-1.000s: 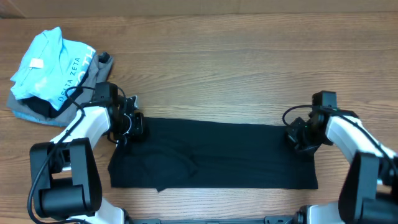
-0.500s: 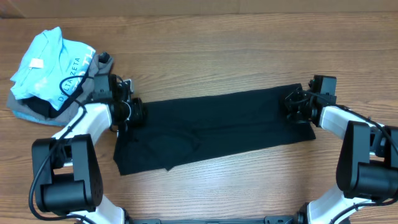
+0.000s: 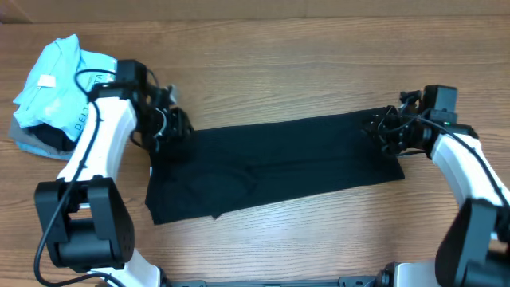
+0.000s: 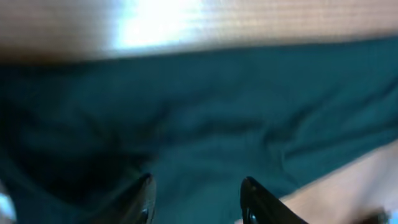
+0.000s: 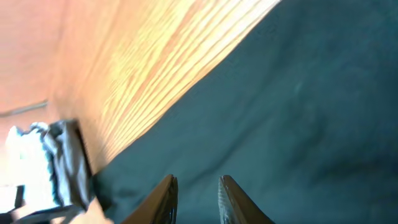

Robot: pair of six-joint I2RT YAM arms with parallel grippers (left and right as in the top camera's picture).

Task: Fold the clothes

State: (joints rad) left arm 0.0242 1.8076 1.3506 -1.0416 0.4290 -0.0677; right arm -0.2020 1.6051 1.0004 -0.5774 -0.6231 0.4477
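T-shirt (image 3: 271,171): one, black, lying in a long band on the table (image 3: 303,64), running from the left claw (image 3: 170,127) across to the right claw (image 3: 384,131).
Left claw: over the shirt's end, fingers (image 4: 144,198) well apart, cloth below the gap.
Right claw: at the opposite end, fingers (image 5: 166,198) a narrow gap apart, cloth showing between.
Arms: two, each reaching from the near edge, bending inward.
Other clothes: two, a light blue shirt (image 3: 56,80) on a grey garment (image 3: 30,143), beyond the left claw.
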